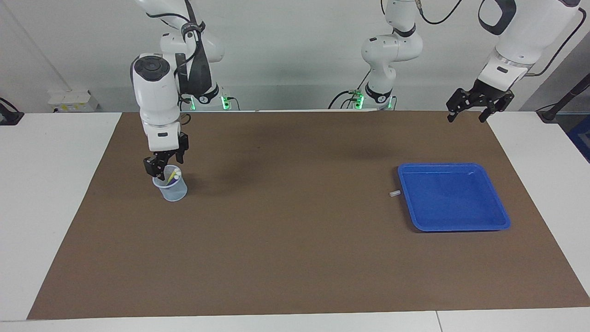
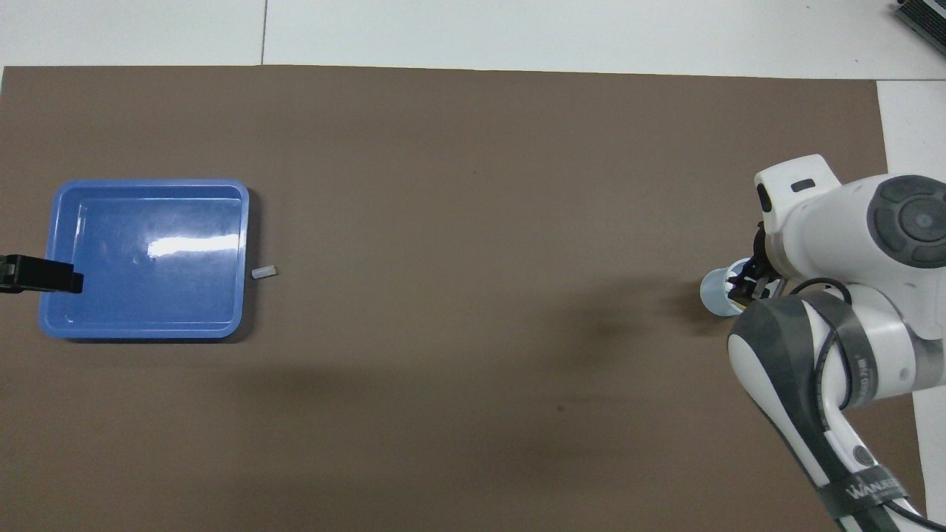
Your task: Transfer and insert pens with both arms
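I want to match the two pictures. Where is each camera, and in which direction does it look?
Facing view: high across the table, looking at the robots; both arms, left pincer, right pincer over the cup.
Overhead view: above the robots' end, looking steeply down; right arm, left pincer's tip.
Shared: blue tray, loose cap, cup, half a turn apart.

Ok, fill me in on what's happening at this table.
The right gripper hangs open just above the clear cup at the right arm's end of the table, holding nothing. Pens stand in the cup; a yellow one shows, with something purple beside it. The left gripper waits open in the air near the left arm's end. The blue tray there has nothing in it, and a small whitish cap lies on the brown mat beside it.
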Robot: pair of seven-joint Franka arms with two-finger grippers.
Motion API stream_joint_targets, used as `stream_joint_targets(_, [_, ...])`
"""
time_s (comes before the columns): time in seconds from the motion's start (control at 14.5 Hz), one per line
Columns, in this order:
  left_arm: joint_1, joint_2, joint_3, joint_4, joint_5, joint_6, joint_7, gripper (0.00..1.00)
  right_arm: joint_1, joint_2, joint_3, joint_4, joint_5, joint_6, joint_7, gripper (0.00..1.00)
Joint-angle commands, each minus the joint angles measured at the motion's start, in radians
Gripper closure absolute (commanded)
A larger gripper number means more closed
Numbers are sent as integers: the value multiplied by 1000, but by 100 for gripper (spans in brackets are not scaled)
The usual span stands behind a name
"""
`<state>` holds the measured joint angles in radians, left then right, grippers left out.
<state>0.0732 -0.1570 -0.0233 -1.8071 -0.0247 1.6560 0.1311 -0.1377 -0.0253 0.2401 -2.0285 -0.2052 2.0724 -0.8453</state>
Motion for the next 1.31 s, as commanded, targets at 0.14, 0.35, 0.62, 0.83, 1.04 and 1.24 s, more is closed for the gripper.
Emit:
stream_joint_targets(0.14, [-1, -7, 2, 8, -7, -10, 9, 0, -5, -36, 13, 141, 150, -196, 179, 0])
stream_joint_targets(0.35, [0, -9, 2, 6, -6, -4, 9, 0, 13, -71, 22, 209, 158, -358, 443, 0])
stream_joint_targets(0.62, [0, -9, 2, 5, -6, 4, 7, 0, 12, -74, 16, 274, 260, -506, 583, 0])
stream_joint_targets(0.83, [-1, -7, 2, 6, -6, 10, 4, 0, 14, -71, 13, 271, 263, -465, 635, 0])
stream_joint_targets(1.04, [-1, -7, 2, 6, -6, 17, 2, 0, 27, -48, -11, 275, 257, -434, 695, 0])
stream_joint_targets(1.24, [-1, -7, 2, 6, -6, 24, 2, 0, 151, -41, -129, 292, 245, -449, 750, 0])
